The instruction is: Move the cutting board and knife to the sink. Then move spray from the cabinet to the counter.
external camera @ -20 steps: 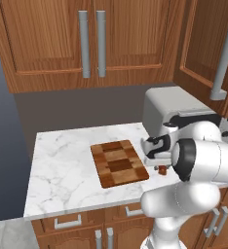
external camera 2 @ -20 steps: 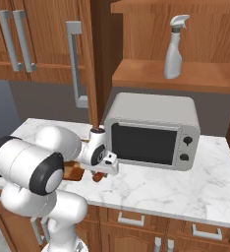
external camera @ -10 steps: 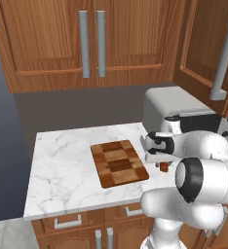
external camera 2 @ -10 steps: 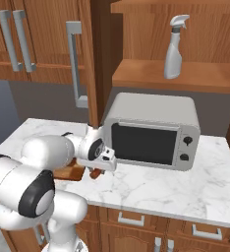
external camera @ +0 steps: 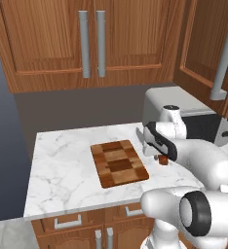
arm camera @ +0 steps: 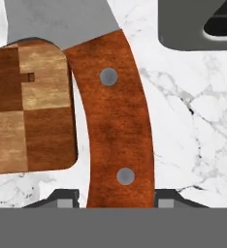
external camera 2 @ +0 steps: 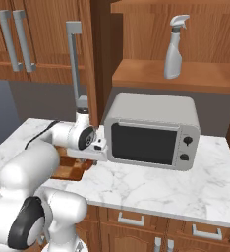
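Looking down from the hand camera, you see the knife [arm camera: 116, 121] lying on the counter [arm camera: 193, 126], its curved reddish-brown handle running up between the two finger tips. The gripper [arm camera: 115, 201] stands apart, one tip on each side of the handle; you cannot tell whether the tips touch it. The silver blade lies past the handle, beside the corner of the cutting board [arm camera: 28, 106].

From the left base camera, the cutting board [external camera: 119, 163] lies flat near the middle of the counter [external camera: 67, 170], with the gripper [external camera: 155, 151] lowered just beside its right edge. A small piece of the knife [external camera: 162, 159] shows under the hand.

From the right base camera, the spray [external camera 2: 174, 47] stands upright on a shelf of the open cabinet [external camera 2: 186, 74], above the microwave [external camera 2: 154, 130], which sits toward the back of the counter [external camera 2: 186, 182]. The gripper [external camera 2: 90, 157] is low beside the microwave's left end.
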You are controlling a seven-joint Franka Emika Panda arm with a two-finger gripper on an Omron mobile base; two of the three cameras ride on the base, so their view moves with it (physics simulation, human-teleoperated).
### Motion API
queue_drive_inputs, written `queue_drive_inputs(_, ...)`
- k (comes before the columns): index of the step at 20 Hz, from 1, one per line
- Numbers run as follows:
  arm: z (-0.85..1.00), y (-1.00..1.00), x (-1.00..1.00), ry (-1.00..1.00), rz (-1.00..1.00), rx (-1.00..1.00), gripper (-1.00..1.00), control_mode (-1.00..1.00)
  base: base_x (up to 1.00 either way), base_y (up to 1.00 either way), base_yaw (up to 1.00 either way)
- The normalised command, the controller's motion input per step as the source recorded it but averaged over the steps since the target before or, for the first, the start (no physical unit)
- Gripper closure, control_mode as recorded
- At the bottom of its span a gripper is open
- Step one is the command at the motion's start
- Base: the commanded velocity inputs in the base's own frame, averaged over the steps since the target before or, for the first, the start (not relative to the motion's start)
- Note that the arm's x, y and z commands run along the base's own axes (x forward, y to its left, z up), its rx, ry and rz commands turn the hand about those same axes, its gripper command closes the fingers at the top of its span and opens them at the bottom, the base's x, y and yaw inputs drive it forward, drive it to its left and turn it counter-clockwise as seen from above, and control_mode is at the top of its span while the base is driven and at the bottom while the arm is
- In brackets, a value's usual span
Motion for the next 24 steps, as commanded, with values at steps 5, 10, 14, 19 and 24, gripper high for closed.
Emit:
queue_drive_inputs(5, 0.38, 0.35, -0.49, 0.0, 0.06, 0.0, 1.0, -1.0, 0.0, 0.0, 0.0)
queue_drive_inputs(10, 0.25, 0.27, -0.6, 0.0, 0.06, 0.0, 1.0, -1.0, 0.0, 0.0, 0.0)
queue_drive_inputs(14, 0.34, 0.21, -0.63, 0.0, 0.06, 0.0, 1.0, -1.0, 0.0, 0.0, 0.0)
queue_drive_inputs(19, 0.53, 0.03, -0.38, -0.06, 0.05, 0.0, 1.0, -1.0, 0.0, 0.0, 0.0)
queue_drive_inputs(24, 0.55, -0.05, -0.23, -0.07, 0.06, 0.0, 1.0, -1.0, 0.0, 0.0, 0.0)
